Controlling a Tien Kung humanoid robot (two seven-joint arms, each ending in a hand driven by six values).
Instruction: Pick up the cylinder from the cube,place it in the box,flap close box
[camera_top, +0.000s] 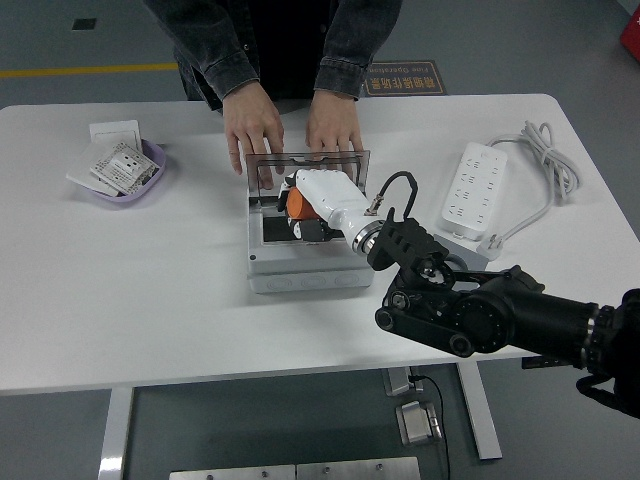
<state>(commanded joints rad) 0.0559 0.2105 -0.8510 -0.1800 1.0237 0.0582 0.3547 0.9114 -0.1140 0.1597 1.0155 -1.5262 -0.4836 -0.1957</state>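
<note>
A grey box (310, 272) stands mid-table with its clear lid (310, 168) raised at the back. My right hand (304, 214), white with a black arm behind it, reaches over the box's open top and is shut on an orange cylinder (296, 204), which sits just above or inside the opening. A person at the far side rests both hands (252, 128) on the table behind the lid and touches its top edge. No cube is in view. My left arm is out of view.
A purple dish (150, 175) with paper packets stands at the far left, a white card behind it. A white power strip (472, 188) with a coiled cable (545, 160) lies at the right. The table's near edge runs along the front.
</note>
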